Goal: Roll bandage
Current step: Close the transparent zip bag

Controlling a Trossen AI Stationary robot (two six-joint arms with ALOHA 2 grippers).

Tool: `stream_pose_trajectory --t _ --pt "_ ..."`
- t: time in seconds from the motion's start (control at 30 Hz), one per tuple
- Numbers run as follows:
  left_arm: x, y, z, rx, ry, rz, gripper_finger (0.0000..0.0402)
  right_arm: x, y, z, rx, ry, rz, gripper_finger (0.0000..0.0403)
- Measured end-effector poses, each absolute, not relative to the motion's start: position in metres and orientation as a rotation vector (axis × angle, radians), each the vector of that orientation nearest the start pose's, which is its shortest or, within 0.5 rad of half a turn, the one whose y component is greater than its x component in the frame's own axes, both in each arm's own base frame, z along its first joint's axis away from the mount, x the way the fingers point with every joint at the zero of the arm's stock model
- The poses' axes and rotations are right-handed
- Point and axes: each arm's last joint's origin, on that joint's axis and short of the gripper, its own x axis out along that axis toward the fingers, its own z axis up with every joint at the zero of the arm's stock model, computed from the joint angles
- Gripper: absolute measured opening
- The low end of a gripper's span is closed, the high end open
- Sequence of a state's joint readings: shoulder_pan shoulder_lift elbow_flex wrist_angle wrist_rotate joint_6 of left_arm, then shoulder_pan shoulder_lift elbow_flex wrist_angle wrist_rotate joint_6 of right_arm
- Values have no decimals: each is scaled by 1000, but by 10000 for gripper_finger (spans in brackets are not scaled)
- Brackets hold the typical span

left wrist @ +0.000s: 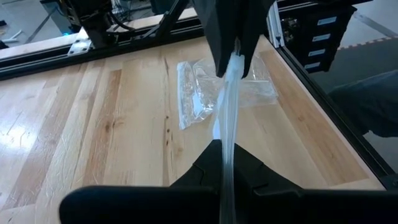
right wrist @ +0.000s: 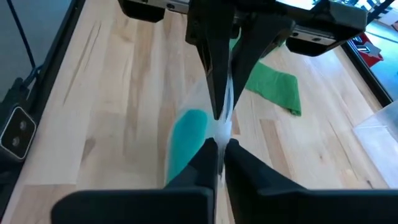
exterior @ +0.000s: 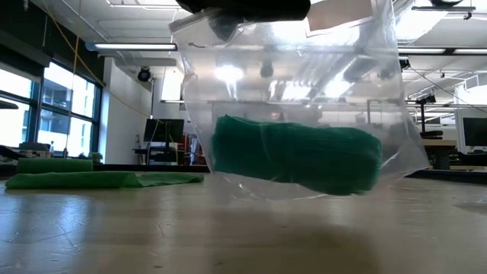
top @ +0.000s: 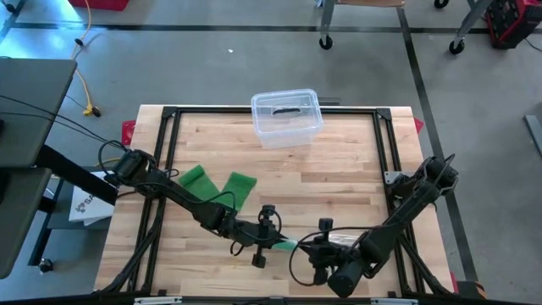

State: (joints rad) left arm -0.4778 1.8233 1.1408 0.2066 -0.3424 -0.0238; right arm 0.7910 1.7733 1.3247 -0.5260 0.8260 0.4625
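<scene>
Now both the left gripper (top: 279,242) and right gripper (top: 306,246) pinch the clear bag (exterior: 293,106) with the green bandage roll (exterior: 297,157) inside, above the table (top: 330,182).

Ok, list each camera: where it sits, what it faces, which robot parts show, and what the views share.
High view: overhead, looking straight down at the table; both arms, left gripper and right gripper meeting near the front edge.
Low view: table height, looking level at the clear bag holding the rolled green bandage.
Left wrist view: past its own fingers, shut on the bag; right gripper opposite.
Right wrist view: likewise, facing the left gripper.
Shared: both wrist views show the bag pinched between the grippers.
</scene>
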Motion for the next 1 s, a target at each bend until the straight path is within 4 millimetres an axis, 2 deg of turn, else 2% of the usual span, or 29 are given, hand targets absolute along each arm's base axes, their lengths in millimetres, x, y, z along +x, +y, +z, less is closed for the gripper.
stream_pose_trajectory --t 0.43,0.7,0.8,1.0 --pt "358 -175 208 166 438 -129 0 292 228 238 -171 632 -259 27" --pt "358 -174 208 165 436 -128 0 294 227 238 -147 647 -240 118" --pt "358 -174 208 165 436 -127 0 287 228 241 -147 671 -225 134" --pt "358 -175 208 166 436 -128 0 258 231 267 -136 723 -247 132"
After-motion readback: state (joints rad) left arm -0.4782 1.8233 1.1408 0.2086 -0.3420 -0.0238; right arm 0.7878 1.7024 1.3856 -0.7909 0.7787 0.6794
